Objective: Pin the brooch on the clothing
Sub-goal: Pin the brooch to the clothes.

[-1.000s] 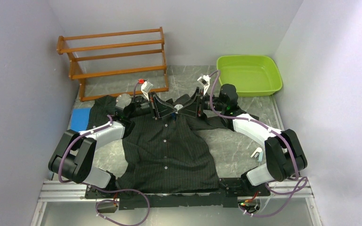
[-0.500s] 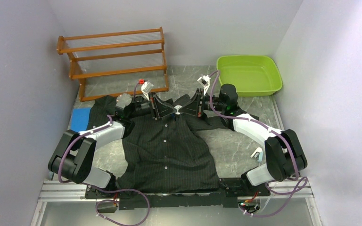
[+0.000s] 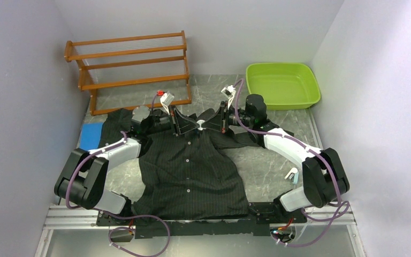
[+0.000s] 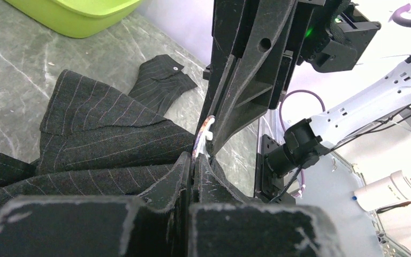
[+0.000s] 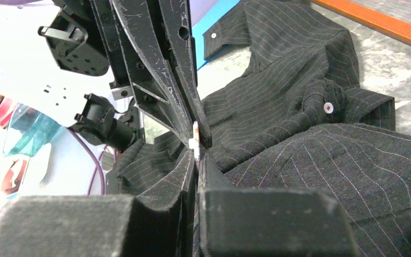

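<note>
Now the right gripper (image 5: 197, 155) has its fingers pressed together, where a second ago they stood clearly apart; its arm has also edged a little toward the left arm, while the left arm and the shirt lie as they did; the left gripper (image 4: 192, 160) is likewise pressed together, as before. The two grippers meet tip to tip above the collar, and each narrow tip pinches the brooch (image 4: 205, 136), a small pale piece caught between them; in the top view it shows only as a white speck where the tips touch, too small to read its form. The clothing (image 3: 192, 171), a black pinstriped shirt, lies spread front-up on the desk (image 3: 267, 166) between the two arms, collar toward the far side, hem at the near edge, one sleeve trailing out toward each arm; the brooch hangs just above the collar, and whether it touches the cloth cannot be told. Counted: two grippers, one brooch, one shirt; in the right wrist view two white buttons show on the shirt. Around it stand one wooden rack (image 3: 134, 69) at the far left, one green tub (image 3: 282, 84) at the far right, one blue pad (image 3: 91, 136) partly under the left sleeve, and one small white piece (image 3: 291, 174) on the desk near the right arm.
</note>
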Tool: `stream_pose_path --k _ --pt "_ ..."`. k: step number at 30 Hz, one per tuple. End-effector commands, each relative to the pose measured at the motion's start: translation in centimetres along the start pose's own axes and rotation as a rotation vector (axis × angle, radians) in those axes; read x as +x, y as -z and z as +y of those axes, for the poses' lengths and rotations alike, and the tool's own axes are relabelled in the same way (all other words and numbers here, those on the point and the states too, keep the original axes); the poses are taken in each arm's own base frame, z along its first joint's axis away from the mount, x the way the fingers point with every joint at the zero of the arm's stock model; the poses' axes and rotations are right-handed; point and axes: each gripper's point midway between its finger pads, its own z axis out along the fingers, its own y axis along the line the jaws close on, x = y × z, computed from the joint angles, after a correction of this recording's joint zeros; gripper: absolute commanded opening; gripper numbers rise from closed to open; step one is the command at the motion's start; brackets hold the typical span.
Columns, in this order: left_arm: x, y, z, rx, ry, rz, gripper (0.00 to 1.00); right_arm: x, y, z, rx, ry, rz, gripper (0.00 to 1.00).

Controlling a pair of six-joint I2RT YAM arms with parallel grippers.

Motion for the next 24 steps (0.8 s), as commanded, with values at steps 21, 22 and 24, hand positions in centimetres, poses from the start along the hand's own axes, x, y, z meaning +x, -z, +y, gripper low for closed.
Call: stream_pose_path --k 21,22,24 --pt "-2.5 0.5 -3.3 0.085 -0.124 -0.12 0.03 -4.2 1.6 -1.2 0.224 -0.064 -0.219 0.0" --pt "-2.5 0.6 -3.4 0.085 -0.125 -0.123 0.03 -4.3 1.6 -0.6 0.192 -0.052 -0.23 0.0" --pt "-2.5 0.6 -3.4 0.082 -0.13 -0.13 0.03 -4.5 1.6 0.3 0.147 -0.034 -0.249 0.0"
